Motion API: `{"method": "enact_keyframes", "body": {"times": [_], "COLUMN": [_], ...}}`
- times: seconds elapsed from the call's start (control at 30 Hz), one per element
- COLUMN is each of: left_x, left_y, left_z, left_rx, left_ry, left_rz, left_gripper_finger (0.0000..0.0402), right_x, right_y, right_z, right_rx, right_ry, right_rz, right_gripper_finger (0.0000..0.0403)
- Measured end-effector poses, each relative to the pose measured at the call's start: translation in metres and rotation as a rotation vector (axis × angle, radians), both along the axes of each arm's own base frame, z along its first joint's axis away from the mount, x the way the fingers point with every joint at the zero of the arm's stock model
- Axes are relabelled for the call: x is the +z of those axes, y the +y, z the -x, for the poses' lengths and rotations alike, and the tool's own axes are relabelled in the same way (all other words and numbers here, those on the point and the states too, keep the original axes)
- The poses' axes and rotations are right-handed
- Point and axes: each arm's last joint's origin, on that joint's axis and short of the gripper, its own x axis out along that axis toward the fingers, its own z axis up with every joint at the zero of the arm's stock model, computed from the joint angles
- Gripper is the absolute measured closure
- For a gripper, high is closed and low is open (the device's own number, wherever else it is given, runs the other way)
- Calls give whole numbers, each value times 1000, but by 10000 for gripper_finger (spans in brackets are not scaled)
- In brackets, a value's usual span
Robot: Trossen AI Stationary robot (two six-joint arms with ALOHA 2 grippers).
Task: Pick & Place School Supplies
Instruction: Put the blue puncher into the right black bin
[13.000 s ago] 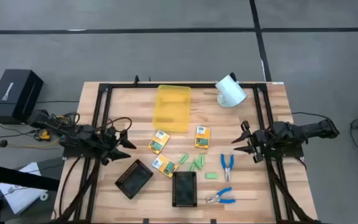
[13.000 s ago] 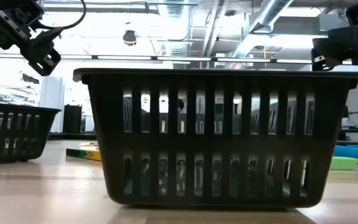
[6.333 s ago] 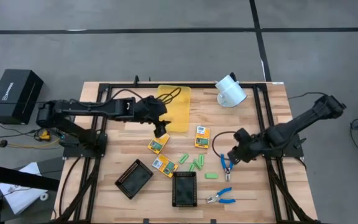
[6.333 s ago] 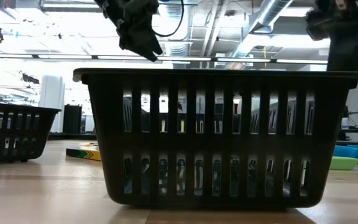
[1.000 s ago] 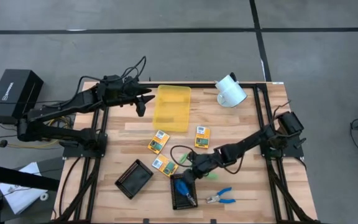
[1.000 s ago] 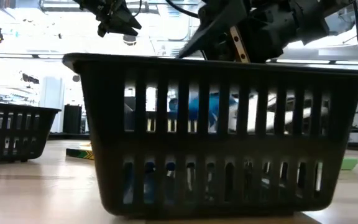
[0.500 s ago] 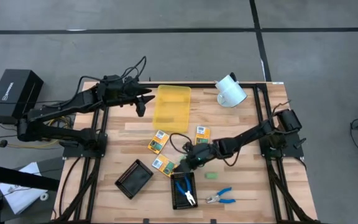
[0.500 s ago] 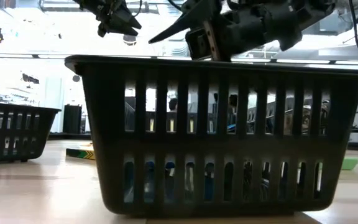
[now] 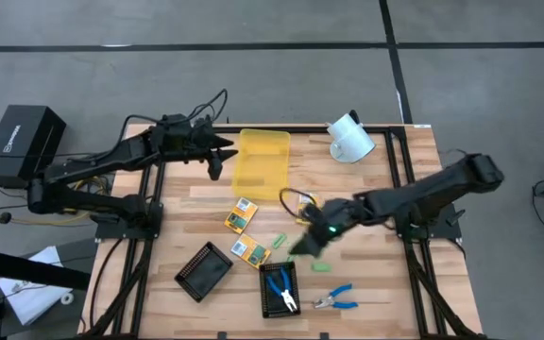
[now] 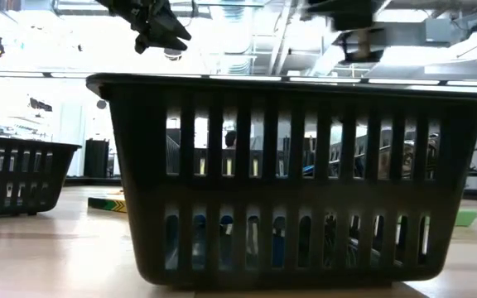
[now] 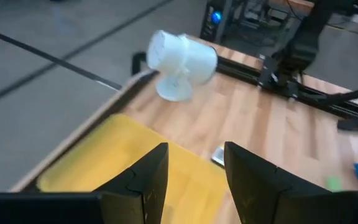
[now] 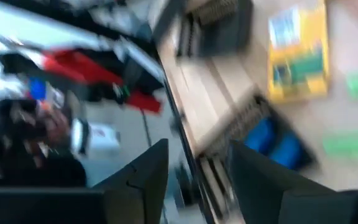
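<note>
The right gripper (image 9: 302, 244) had let go and lifted off the black tray (image 9: 280, 289), fingers apart and empty; one pair of blue pliers (image 9: 280, 288) now lay inside, the other (image 9: 336, 299) on the wooden table (image 9: 385, 293). The left gripper (image 9: 217, 156), open, hovered beside the yellow bin (image 9: 261, 162).

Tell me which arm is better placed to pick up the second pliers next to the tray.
Probably the right. Its hand is open and empty among the green sticks, near the pliers beside the tray. The left hand hovers far away at the yellow bin.
</note>
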Motion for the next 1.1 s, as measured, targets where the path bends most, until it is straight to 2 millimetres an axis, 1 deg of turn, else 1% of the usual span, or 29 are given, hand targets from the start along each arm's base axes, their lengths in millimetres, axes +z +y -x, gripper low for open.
{"method": "enact_keyframes", "body": {"times": [0.07, 0.17, 0.3, 0.4, 0.53, 0.8, 1.1], "left_x": [-5, -14, -25, -32, -35, -35, -35], "left_y": [0, 0, 0, -2, -8, -21, -29], "left_z": [-6, -15, -28, -36, -43, -49, -51], "left_rx": [-29, -62, -82, -102, -111, -72, -32], "left_ry": [18, 48, 83, 93, 83, 68, 62], "left_rz": [26, 53, 86, 118, 159, 169, 177], "left_gripper_finger": [251, 251, 251, 251, 251, 251, 251], "right_x": [0, -7, -18, -29, -45, -73, -95], "right_y": [14, 37, 65, 76, 85, 94, 98], "right_z": [19, 43, 64, 75, 80, 74, 69], "right_rx": [44, 111, 196, 245, 357, 546, 682], "right_ry": [100, 244, 356, 438, 479, 461, 444], "right_rz": [14, 41, 71, 137, 262, 444, 562], "right_gripper_finger": [261, 269, 271, 268, 262, 254, 256]}}
